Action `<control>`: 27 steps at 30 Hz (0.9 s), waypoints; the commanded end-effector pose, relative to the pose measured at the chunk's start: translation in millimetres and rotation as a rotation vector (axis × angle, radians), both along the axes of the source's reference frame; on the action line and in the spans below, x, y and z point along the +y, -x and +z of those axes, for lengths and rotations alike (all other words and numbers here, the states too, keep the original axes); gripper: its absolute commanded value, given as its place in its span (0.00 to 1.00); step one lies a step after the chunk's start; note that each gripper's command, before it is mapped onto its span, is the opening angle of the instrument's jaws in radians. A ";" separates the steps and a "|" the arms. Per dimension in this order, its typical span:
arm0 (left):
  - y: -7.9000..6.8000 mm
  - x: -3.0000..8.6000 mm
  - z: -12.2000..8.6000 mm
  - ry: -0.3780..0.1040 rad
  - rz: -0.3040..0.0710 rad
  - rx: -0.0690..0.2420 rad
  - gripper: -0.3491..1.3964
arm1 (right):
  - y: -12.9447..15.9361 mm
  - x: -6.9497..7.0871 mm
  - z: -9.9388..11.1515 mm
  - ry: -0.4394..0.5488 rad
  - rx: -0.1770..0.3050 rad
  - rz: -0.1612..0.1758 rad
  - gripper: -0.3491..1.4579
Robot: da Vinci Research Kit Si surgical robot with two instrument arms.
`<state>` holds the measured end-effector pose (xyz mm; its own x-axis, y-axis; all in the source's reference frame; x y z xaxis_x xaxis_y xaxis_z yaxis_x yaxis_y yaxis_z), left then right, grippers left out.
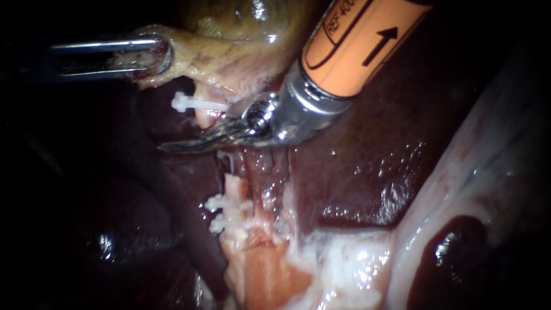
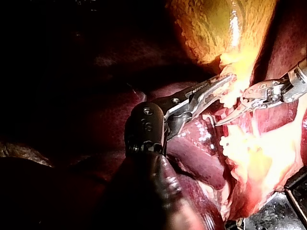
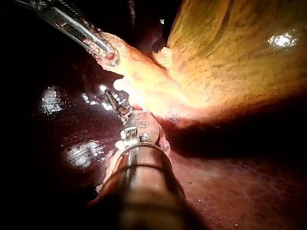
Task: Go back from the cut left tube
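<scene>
The small metal hand of my left instrument [image 1: 156, 54] comes in from the left. Its two thin jaws pinch a pale yellow flap of soft tissue [image 1: 201, 63] from both sides. The flap hangs at the edge of the shiny green-yellow gallbladder [image 1: 241, 23].

My right instrument [image 1: 178, 142] has an orange sleeve and a silver joint, and it comes down from the upper right. Its hand is two curved silver blades. They lie pressed together with nothing between them, and they point to the left.

The cut left tube [image 1: 235, 188] is in two pink pieces. The upper piece [image 1: 204, 115] sits just above the blades and has one white plastic clip [image 1: 182, 102] on it. The lower piece sits just below the blades and has two more white clips [image 1: 218, 202] close together. The blades lie across the gap between the two pieces. I cannot tell if they touch either piece.

All around lies the dark red, wet liver [image 1: 373, 143].
</scene>
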<state>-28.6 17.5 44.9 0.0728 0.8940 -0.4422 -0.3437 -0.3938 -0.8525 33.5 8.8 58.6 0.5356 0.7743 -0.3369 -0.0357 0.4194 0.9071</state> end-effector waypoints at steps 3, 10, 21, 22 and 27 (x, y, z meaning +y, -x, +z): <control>0.0 0.0 0.1 0.000 0.001 -0.001 0.00 | 0.1 0.0 0.0 -0.017 0.003 0.010 0.15; 0.0 0.1 0.1 0.000 0.001 -0.001 0.00 | -0.2 -0.1 0.0 -0.031 0.045 0.056 0.90; -0.1 0.1 0.2 0.001 -0.001 0.001 0.00 | 0.7 -0.4 -0.8 0.022 0.095 0.063 0.97; -0.1 0.1 0.2 0.001 -0.001 0.001 0.00 | 1.4 -0.6 -1.3 0.079 0.111 0.071 0.98; -0.2 0.1 0.2 0.001 0.000 0.001 0.00 | 5.1 -1.5 -3.4 0.273 0.135 0.082 0.98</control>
